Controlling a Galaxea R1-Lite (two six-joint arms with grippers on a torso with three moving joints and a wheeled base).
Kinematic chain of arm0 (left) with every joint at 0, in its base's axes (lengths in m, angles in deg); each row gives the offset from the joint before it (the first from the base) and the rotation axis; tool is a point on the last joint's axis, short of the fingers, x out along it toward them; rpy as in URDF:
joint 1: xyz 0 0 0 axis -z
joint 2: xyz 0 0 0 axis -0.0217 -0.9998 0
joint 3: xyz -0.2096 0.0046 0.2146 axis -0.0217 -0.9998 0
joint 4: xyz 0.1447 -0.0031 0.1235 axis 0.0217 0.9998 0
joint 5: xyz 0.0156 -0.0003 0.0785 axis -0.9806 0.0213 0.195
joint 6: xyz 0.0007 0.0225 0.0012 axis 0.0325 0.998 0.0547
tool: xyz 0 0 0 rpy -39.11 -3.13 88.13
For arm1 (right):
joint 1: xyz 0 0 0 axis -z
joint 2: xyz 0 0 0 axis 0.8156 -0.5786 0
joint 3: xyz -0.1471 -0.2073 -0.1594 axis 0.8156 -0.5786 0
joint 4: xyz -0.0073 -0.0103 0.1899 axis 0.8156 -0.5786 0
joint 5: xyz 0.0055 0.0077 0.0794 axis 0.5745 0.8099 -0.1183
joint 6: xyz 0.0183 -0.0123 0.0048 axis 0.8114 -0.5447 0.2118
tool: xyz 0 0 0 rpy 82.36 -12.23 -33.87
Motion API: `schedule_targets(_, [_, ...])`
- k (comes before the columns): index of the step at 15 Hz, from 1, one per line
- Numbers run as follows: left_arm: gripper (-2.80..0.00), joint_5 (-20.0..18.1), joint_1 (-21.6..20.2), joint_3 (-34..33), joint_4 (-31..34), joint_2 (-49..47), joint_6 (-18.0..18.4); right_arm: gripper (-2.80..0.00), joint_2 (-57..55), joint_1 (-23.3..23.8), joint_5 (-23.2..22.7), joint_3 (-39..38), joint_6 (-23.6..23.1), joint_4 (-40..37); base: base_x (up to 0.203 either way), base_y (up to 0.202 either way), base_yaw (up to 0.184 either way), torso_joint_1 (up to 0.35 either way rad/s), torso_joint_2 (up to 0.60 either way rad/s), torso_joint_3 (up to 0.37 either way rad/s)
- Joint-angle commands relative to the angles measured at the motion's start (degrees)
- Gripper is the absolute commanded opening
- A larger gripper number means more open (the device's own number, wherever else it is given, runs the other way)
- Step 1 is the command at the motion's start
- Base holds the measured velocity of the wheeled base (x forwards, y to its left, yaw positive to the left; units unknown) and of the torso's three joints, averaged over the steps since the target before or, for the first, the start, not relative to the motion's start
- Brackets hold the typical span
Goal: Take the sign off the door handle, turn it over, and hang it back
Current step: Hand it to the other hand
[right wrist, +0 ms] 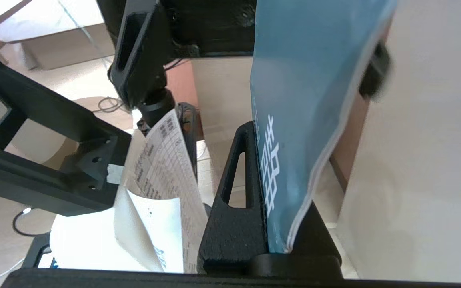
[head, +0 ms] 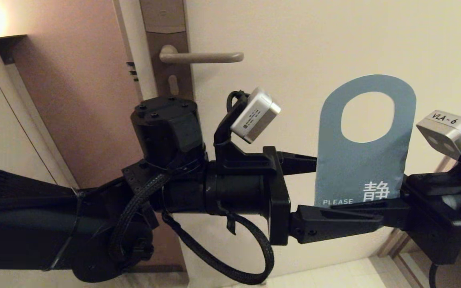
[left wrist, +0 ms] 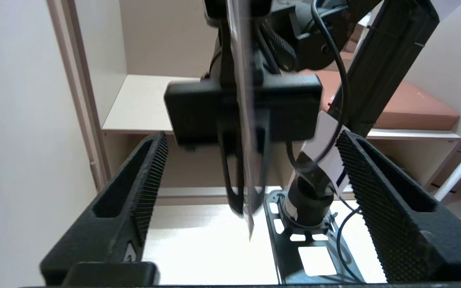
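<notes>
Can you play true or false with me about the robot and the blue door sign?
1. The sign is hanging on the door handle. False: it is off the handle, held up in front of the door.
2. The right gripper is shut on the sign. True.
3. The left gripper is pinching the sign too. False: its fingers stand wide apart, with the sign's edge between them and not touching.
4. The blue side with the word PLEASE shows in the head view. True.
5. Nothing hangs on the door handle. True.
</notes>
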Motion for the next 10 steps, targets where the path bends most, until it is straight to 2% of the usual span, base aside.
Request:
schedule_targets(1, [0.0, -0.1, -0.5, -1.6, -0.3, 2.0, 0.0, -2.8, 0.7, 0.8, -0.4, -0.4, 0.0, 0.2, 0.0, 0.0, 0.0, 0.0, 0.0, 0.0])
schedule_targets(5, [0.0, 1.7, -1.3, -5.6, -0.3, 5.3, 0.1, -2.8, 2.5, 1.1, 0.9, -2.7, -0.1, 0.2, 0.0, 0.0, 0.0, 0.0, 0.0, 0.0])
schedule_targets(10, [0.0, 1.8, -3.3, -11.8, -0.3, 9.9, 2.1, -2.8, 4.8, 1.2, 3.5, -5.3, -0.2, 0.3, 0.0, 0.0, 0.0, 0.0, 0.0, 0.0])
